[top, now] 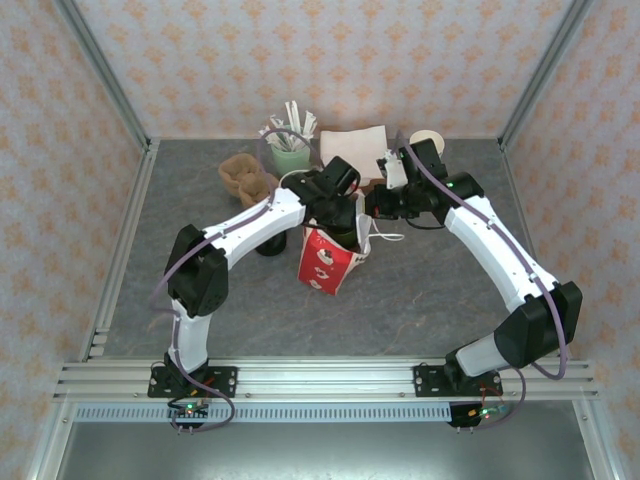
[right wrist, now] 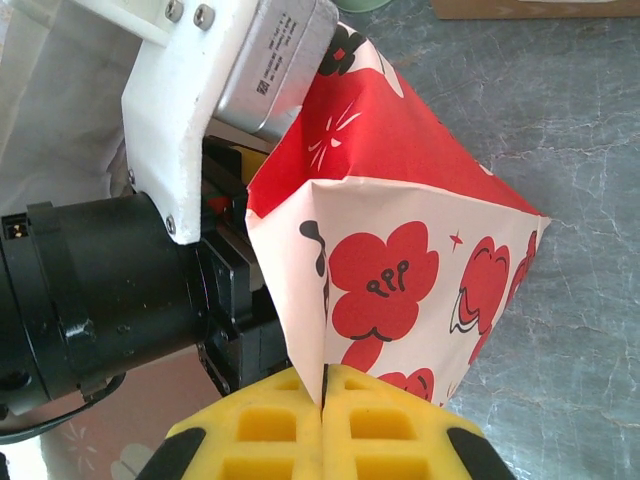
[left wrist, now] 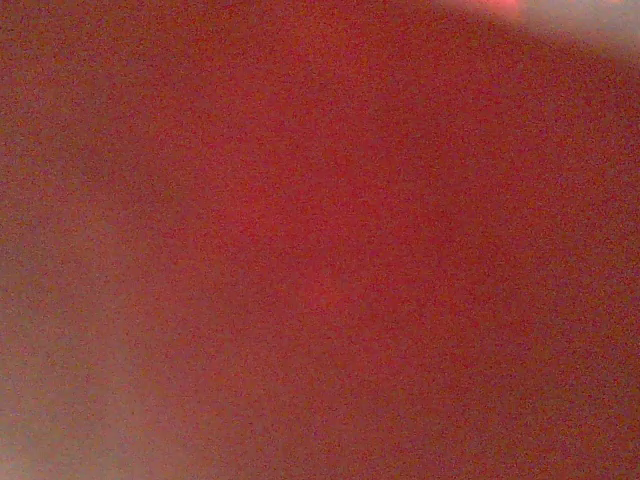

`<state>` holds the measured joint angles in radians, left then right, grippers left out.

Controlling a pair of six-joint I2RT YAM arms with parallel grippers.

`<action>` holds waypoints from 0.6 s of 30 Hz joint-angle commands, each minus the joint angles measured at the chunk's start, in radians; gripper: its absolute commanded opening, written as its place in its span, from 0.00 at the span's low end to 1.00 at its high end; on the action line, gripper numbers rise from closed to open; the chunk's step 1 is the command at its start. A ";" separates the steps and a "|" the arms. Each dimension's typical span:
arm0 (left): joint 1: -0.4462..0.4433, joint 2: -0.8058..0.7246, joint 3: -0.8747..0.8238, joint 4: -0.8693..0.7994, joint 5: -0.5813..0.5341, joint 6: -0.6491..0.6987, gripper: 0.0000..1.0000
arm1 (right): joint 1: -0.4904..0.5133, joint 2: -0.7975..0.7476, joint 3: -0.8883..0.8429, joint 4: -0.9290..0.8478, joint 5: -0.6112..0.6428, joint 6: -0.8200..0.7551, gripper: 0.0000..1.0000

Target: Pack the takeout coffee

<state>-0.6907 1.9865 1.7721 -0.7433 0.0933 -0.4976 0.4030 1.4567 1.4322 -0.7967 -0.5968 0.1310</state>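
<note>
A red-and-white flowered paper bag stands in the middle of the table, its mouth upward. My left gripper reaches down into that mouth; its fingers are hidden inside, and the left wrist view is a red blur of bag paper. My right gripper is shut on the bag's upper edge, the yellow pads pinching the paper fold. The left wrist sits just beside that fold. The takeout coffee is hidden. A dark round thing stands half under the left forearm; I cannot tell what it is.
At the back stand a pale green cup of stirrers, brown cardboard carriers, a stack of tan napkins and a cream cup. Metal frame posts and patterned walls close in the sides.
</note>
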 commanded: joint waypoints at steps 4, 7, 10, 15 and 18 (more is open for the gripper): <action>-0.028 0.049 0.067 -0.138 -0.137 0.087 0.49 | 0.000 -0.002 0.002 -0.049 0.012 0.004 0.03; -0.041 0.049 0.086 -0.162 -0.179 0.104 0.49 | 0.001 0.002 0.011 -0.047 0.009 0.005 0.03; -0.044 0.055 0.113 -0.185 -0.212 0.115 0.49 | 0.001 0.003 0.014 -0.042 0.006 0.007 0.03; -0.050 0.078 0.159 -0.208 -0.230 0.132 0.49 | 0.000 -0.001 0.016 -0.034 0.004 0.010 0.04; -0.051 0.082 0.145 -0.196 -0.201 0.120 0.49 | 0.000 0.000 0.020 -0.031 0.005 0.015 0.04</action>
<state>-0.7288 2.0514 1.9034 -0.9001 -0.0711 -0.3981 0.4023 1.4567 1.4342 -0.7998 -0.5919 0.1379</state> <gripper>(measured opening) 0.619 0.060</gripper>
